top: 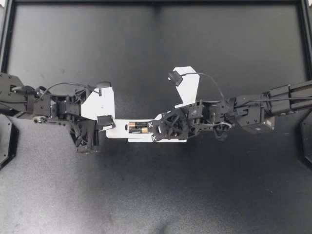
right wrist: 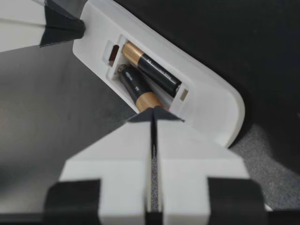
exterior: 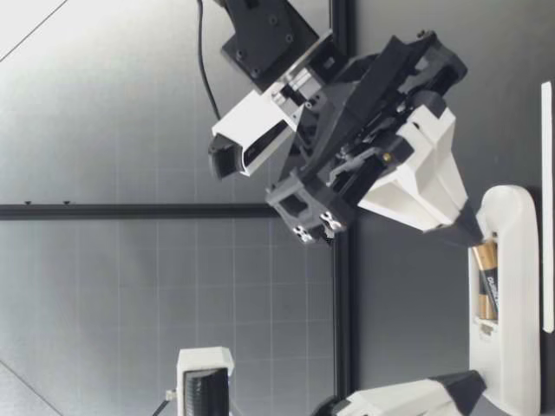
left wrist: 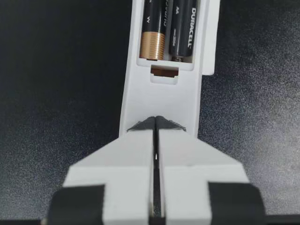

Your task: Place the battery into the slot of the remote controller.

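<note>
The white remote [top: 119, 131] lies on the black table with its slot open and two batteries [top: 138, 127] in it. My left gripper [top: 106, 123] is shut, its tips resting on the remote's [left wrist: 161, 101] end just behind the slot. My right gripper [top: 150, 129] is shut too, and its fingertips [right wrist: 153, 111] touch the gold end of the nearer battery [right wrist: 137, 89], which lies slightly askew beside the other battery [right wrist: 154, 68]. In the low view my right gripper [exterior: 473, 232] points steeply down at the batteries [exterior: 486, 282], and my left gripper [exterior: 468, 383] sits at the remote's [exterior: 516, 329] other end.
A thin white flat piece [top: 161, 141] lies on the table alongside the remote, partly under my right gripper; it also shows as a strip [exterior: 546, 208] in the low view. Black frame rails [top: 156, 2] border the table.
</note>
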Available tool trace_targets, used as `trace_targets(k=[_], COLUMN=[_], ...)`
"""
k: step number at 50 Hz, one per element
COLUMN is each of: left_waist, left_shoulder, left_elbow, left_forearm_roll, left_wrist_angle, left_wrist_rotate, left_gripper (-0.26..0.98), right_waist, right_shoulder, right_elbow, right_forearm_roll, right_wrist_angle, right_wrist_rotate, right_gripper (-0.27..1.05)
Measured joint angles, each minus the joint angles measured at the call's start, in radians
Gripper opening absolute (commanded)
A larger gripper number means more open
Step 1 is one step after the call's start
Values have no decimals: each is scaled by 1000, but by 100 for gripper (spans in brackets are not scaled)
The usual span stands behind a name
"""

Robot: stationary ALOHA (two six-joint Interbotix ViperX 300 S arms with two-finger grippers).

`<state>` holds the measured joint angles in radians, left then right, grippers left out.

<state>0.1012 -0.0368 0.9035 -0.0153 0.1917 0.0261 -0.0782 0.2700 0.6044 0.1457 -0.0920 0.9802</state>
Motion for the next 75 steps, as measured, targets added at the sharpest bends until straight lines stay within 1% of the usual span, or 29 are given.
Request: trace_targets(k=[26,32,40,42,47,54,57,62,69,75], left_waist=[0,0,0,0,0,-5,-12,-18,-25,-26], left_shoulder=[2,-2,-15,-15,-9,32,58,101,147,173], left_elbow=[-3,-8,-25,-32,-55,-89,-107,-138,-184,-204], left_forearm_roll=[0,-3,-5,-3,-5,-3,-3,-3,-3,-3], left_wrist_angle=[-2,-17,-67,-81,-110,-120,-120,-110,-89,-75], left_wrist_rotate=[0,2,6,8,11,9,9,9,9,11], left_gripper=[-23,-23,-23,-24,-24,-24,-24,-24,-24,-24], right_waist=[-2,-2,-3,-6,-11,-9,-9,-11,-9,-11], right_shoulder=[12,-11,-81,-107,-173,-285,-322,-350,-350,-351], right_elbow=[-28,-26,-5,8,41,89,103,118,133,135], right_forearm_roll=[-67,-101,-164,-196,-318,-568,-634,-663,-664,-666], right_wrist_angle=[71,107,150,161,201,311,357,396,400,402], right_wrist_rotate=[-2,0,-3,-8,-25,-64,-72,-71,-71,-69], right_gripper=[-16,-16,-16,-16,-16,-16,-16,-16,-16,-16])
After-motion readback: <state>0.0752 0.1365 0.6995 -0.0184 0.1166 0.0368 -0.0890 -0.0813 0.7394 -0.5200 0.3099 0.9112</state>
